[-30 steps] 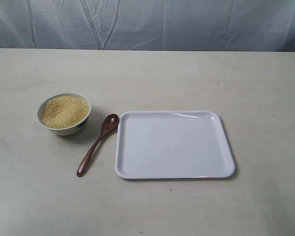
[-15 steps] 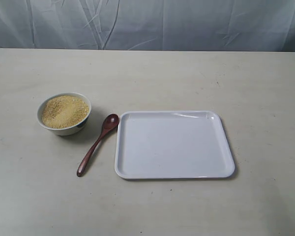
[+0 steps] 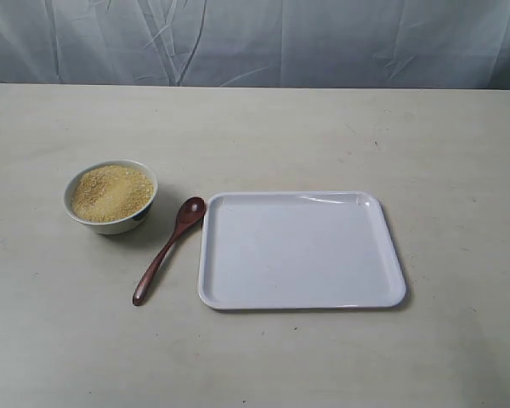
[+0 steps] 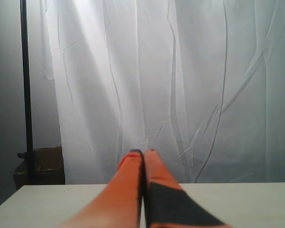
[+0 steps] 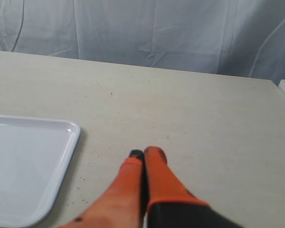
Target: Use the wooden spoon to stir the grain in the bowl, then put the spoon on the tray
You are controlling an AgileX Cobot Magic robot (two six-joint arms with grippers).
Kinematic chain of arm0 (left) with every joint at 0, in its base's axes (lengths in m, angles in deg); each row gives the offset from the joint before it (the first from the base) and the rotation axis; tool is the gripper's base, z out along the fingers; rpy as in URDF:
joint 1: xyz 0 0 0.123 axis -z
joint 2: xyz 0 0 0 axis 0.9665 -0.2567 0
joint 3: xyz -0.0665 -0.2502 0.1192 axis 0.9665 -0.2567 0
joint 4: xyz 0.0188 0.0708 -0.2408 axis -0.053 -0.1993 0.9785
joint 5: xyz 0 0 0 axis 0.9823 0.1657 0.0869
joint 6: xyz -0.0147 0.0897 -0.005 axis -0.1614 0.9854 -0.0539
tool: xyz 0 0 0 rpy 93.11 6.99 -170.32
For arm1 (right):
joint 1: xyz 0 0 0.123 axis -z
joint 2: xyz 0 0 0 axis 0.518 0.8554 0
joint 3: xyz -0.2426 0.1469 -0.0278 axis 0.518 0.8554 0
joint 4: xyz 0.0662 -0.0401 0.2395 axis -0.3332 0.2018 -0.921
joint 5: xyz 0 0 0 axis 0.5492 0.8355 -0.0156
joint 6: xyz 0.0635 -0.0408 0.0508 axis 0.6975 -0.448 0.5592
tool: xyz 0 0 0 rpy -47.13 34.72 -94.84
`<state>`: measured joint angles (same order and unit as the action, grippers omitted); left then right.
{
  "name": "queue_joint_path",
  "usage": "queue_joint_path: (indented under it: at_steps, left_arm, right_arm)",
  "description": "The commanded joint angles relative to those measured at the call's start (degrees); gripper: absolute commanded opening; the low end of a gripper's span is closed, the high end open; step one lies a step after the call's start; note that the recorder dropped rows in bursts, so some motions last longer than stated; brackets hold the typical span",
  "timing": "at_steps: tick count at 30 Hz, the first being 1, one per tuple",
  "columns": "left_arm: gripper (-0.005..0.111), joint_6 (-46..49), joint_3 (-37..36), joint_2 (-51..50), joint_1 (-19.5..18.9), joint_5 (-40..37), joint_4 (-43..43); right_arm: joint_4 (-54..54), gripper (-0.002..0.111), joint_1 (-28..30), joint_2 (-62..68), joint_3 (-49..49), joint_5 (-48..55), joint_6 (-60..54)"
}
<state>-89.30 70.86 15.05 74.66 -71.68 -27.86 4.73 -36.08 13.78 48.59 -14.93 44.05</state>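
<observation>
The bowl (image 3: 111,224) is sitting on the left part of the table (image 3: 323,127) in the outside camera's view. The grain (image 3: 112,192) is filling it in a sandy yellow heap, almost up to the rim. The wooden spoon (image 3: 167,250) is lying flat on the table, between the bowl and the tray (image 3: 302,251). Its round head is resting just beside the tray's far left corner and near the bowl. I cannot tell if the head is touching the tray. Its long handle is slanting away toward the front left. The tray is lying flat in the middle of the table, with a little light shining on its far rim. A wrinkly white curtain (image 3: 280,38) is hanging behind the table. Nothing is holding the spoon. The left gripper (image 4: 143,153) is pointing out over the table toward the curtain, and its orange fingers (image 4: 130,168) are pressing tight together with nothing between them. A black pole (image 4: 26,95) and a brown box (image 4: 42,164) are standing off to one side. The right gripper (image 5: 143,154) is hanging over the bare table, and its orange fingers (image 5: 156,168) are pressing together too, holding nothing. One rounded corner of the tray (image 5: 23,161) is showing near it, but the gripper is not touching it.
</observation>
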Motion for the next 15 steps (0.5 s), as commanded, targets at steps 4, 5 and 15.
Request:
queue_joint_path:
  at_steps: [4,5,15]
  left_arm:
    - [0.0,0.04,15.92,-16.19,0.03,-15.08,-3.11]
    - [0.0,0.04,18.01,-19.33,0.03,-16.75,-2.86]
    - [0.0,-0.21,21.5,-32.83,0.03,-20.44,9.15]
  right_arm:
    - [0.06,0.0,0.25,-0.39,0.1,-0.67,-0.05]
    - [0.06,0.0,0.25,-0.39,0.1,-0.67,-0.05]
    - [0.06,0.0,0.25,-0.39,0.1,-0.67,-0.05]
